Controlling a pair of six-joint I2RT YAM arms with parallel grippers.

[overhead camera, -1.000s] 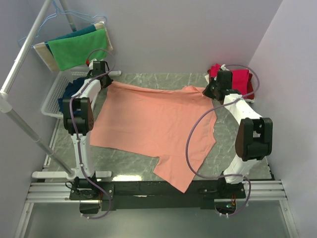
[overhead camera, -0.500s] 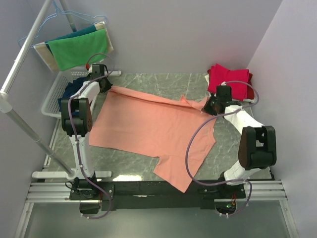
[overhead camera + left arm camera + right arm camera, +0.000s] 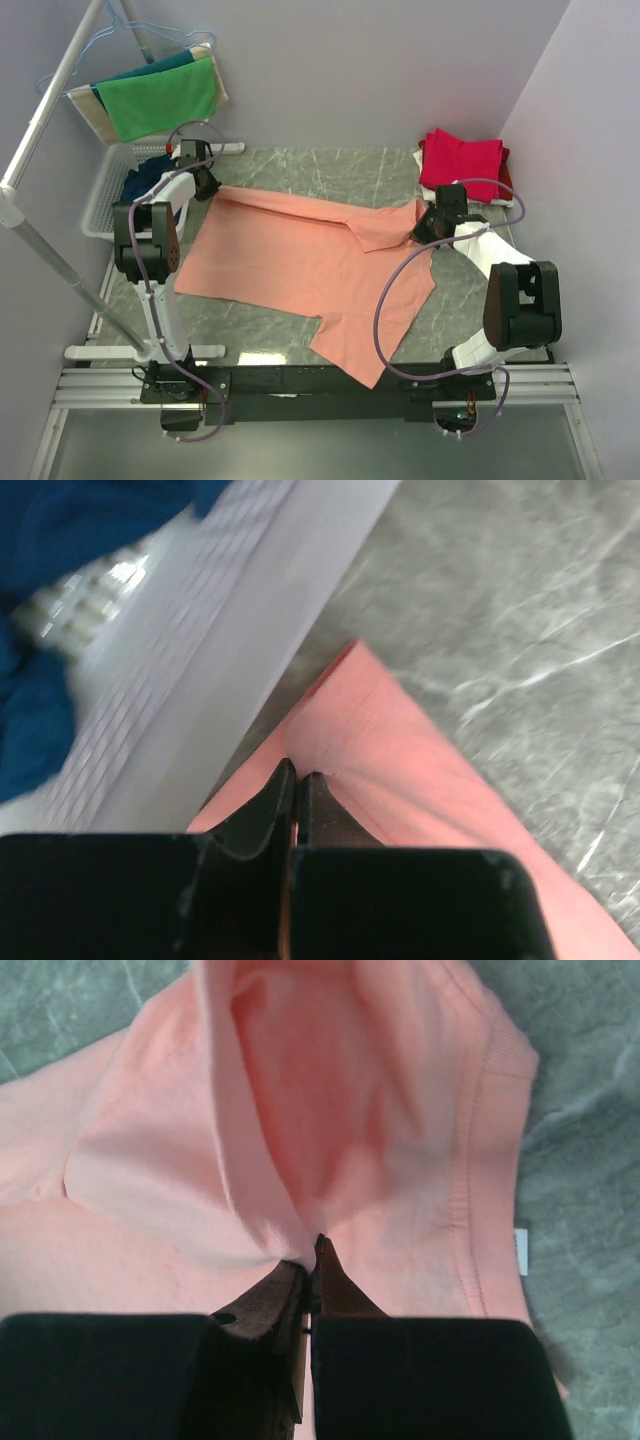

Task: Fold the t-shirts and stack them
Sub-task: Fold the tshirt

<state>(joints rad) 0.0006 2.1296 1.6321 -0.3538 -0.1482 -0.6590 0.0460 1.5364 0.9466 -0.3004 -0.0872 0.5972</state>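
Note:
The salmon-orange t-shirt point(image 3: 310, 260) lies spread over the marble table, its far edge lifted into a fold. My left gripper point(image 3: 207, 188) is shut on its far left corner point(image 3: 350, 730), next to the basket's rim. My right gripper point(image 3: 422, 229) is shut on a pinch of the shirt near the collar point(image 3: 300, 1160), at the far right. A folded stack of crimson-pink and red t-shirts point(image 3: 462, 162) sits at the back right. A dark navy t-shirt point(image 3: 150, 175) lies in the basket; it also shows in the left wrist view point(image 3: 60, 540).
A white basket point(image 3: 105, 195) stands at the left edge, its rim point(image 3: 250, 610) close beside my left fingers. Green, teal and beige cloths point(image 3: 160, 95) hang on a rack with metal poles point(image 3: 40, 250) at the back left. Walls close in behind and at the right.
Both grippers have pulled the shirt's far edge toward the near side. The right gripper moved down from beside the red stack; a fold now runs across the shirt's upper part.

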